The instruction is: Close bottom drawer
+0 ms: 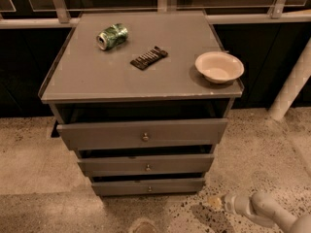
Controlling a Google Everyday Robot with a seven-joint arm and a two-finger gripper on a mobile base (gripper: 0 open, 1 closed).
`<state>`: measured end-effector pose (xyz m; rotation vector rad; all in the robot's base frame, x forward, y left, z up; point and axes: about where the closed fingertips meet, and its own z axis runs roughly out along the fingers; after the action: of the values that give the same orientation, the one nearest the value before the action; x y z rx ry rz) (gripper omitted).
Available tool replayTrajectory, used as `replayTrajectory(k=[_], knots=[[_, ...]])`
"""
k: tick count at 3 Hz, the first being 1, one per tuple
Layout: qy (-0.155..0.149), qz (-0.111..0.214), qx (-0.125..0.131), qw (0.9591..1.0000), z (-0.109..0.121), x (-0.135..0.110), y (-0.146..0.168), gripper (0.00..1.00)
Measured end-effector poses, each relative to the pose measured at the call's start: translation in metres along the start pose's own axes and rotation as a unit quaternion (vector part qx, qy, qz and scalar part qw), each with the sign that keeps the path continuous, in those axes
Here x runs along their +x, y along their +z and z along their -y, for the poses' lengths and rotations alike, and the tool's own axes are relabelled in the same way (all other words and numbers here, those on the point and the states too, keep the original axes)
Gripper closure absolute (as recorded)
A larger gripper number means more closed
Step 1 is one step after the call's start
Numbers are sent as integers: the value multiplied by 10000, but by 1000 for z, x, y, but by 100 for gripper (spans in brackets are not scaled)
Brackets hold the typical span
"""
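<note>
While the grey cabinet fills the middle of our view, its bottom drawer sits at six o'clock, pulled slightly out. Our gripper hangs low at four o'clock, near the drawer's right corner; we cannot tell its spread.

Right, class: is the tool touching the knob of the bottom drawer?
No, the tool hangs low over the floor, right of the bottom drawer, well away from its knob.
</note>
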<state>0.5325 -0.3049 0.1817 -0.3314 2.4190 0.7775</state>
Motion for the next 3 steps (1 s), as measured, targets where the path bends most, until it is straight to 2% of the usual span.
replayTrajectory(k=[1,3], knots=[[63,-61,-80,9999,-9,13,3,81],[62,-61,-80,9999,-8,13,3,35]])
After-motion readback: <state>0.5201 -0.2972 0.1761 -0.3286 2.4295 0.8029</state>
